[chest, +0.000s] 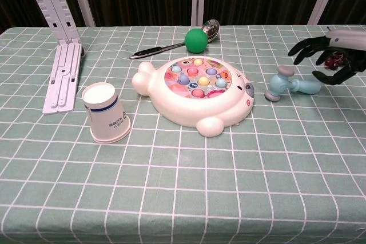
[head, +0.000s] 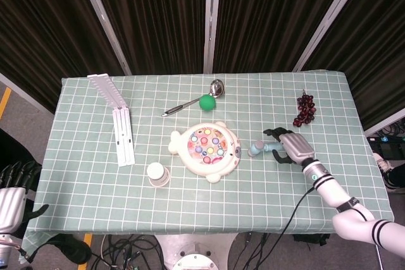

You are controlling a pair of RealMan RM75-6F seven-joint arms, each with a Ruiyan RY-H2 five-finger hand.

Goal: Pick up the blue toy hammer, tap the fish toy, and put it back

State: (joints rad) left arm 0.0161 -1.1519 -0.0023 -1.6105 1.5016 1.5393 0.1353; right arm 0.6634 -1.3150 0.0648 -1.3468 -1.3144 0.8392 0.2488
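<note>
Blue and lying flat on the checked tablecloth [chest: 183,198], the toy hammer [chest: 291,84] rests just to the right of the fish toy [chest: 194,92], its head toward the fish and its handle pointing at the right hand [chest: 331,55]. That hand hangs above the handle's far end with its fingers [chest: 303,47] spread and nothing between them; in the chest view there looks to be a gap between fingertips and handle. The left hand [head: 14,184] sits off the table's near left corner, fingers loosely extended and holding nothing. Judging by how things lie, the hammer is on the cloth and free of any grip, so the main risk is a careless move of the right hand: a fingertip dragging across the handle could roll or spin the light hammer, nudging it into the fish toy. The grapes [head: 305,109] lie close behind the right hand and could be brushed as well. For writing, the paper cup [chest: 106,112] carries a blue band and a small dark mark, too small to read; the fish toy's face shows only coloured pegs, no legible text.
</note>
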